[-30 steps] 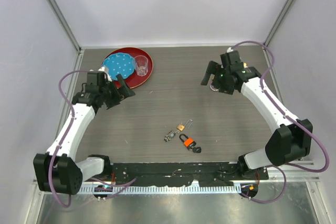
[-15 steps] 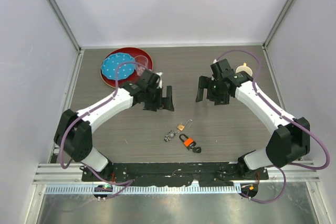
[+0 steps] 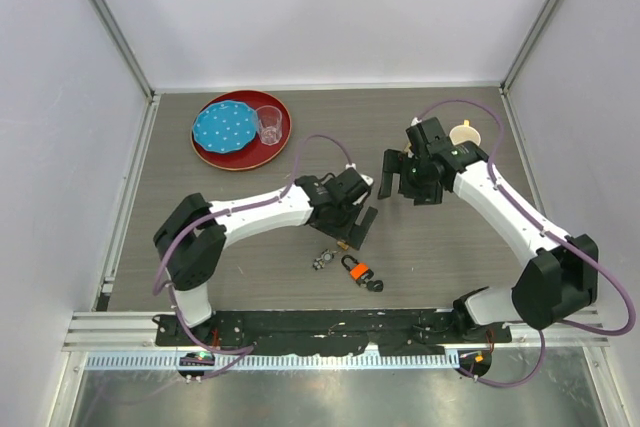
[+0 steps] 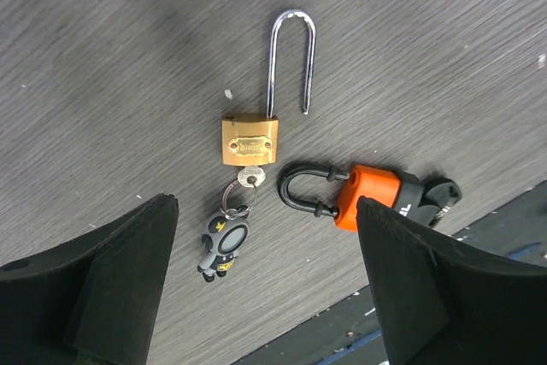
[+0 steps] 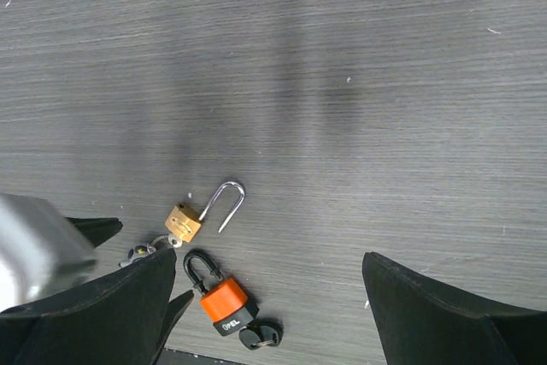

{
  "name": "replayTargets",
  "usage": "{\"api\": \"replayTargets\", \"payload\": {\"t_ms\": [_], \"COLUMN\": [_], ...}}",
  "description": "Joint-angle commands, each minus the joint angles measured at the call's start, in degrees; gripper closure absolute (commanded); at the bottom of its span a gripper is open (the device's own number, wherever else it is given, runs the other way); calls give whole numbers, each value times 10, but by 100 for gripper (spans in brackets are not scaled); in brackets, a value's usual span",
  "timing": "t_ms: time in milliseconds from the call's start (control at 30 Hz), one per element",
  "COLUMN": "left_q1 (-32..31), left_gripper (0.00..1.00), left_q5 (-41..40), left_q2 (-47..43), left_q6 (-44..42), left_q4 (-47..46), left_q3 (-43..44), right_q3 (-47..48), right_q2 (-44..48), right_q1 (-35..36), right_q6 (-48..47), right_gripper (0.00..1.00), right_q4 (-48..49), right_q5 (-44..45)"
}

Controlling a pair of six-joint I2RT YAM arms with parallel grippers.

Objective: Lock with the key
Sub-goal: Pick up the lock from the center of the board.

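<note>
From above, the left gripper (image 3: 353, 228) hangs low over the middle of the table (image 3: 250, 277), right above the brass padlock (image 3: 343, 243), which it partly hides. An orange padlock (image 3: 359, 270) lies just beside it, nearer the arm bases. The right gripper (image 3: 400, 176) is up over the table farther back and to the right, apart from both locks. At the far left corner a red plate (image 3: 276, 151) carries a blue plate (image 3: 224, 127) and a clear cup (image 3: 269, 125).

The left wrist camera looks straight down between widely parted, empty jaws. The brass padlock lies flat with its shackle (image 4: 289, 57) swung open, one leg free of the body. The key (image 4: 250, 177) sits in the keyhole, and its ring holds a small dark charm (image 4: 223, 247). The orange padlock has its black shackle closed, with black keys (image 4: 441, 194) at its far end.

The right wrist camera shows its jaws also spread and empty, with both padlocks on the table well below them.
</note>
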State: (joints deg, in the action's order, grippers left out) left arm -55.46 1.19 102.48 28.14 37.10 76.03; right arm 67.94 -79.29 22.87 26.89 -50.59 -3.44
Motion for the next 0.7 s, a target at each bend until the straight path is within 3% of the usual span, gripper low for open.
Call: {"api": "replayTargets", "payload": {"t_ms": [0,67,100,267,467,667], "left_q1": [-25,-29,-30,-34,-34,-34], "left_gripper": [13,17,23,25,38,40], "left_q5": [-61,-68,-66,-72,-84,-58], "left_q2": [20,33,37,44,77,90], "left_q6": [-20,-16,-17,-30,-45,-54], "left_q4": [6,-2,-8,-46,-32,-61], "left_q3": [12,8,1,-16,3,-7], "right_q3": [-12,-12,-12,-17,-21,-22], "right_q2": [27,30,33,40,48,64], "right_q1": [-9,-13,-13,-24,-32,-33], "right_q6": [5,4,5,3,2,1], "right_gripper": [3,3,3,3,3,4], "right_q4": [8,5,4,6,10,15], "right_q5": [12,12,12,8,12,19]}}
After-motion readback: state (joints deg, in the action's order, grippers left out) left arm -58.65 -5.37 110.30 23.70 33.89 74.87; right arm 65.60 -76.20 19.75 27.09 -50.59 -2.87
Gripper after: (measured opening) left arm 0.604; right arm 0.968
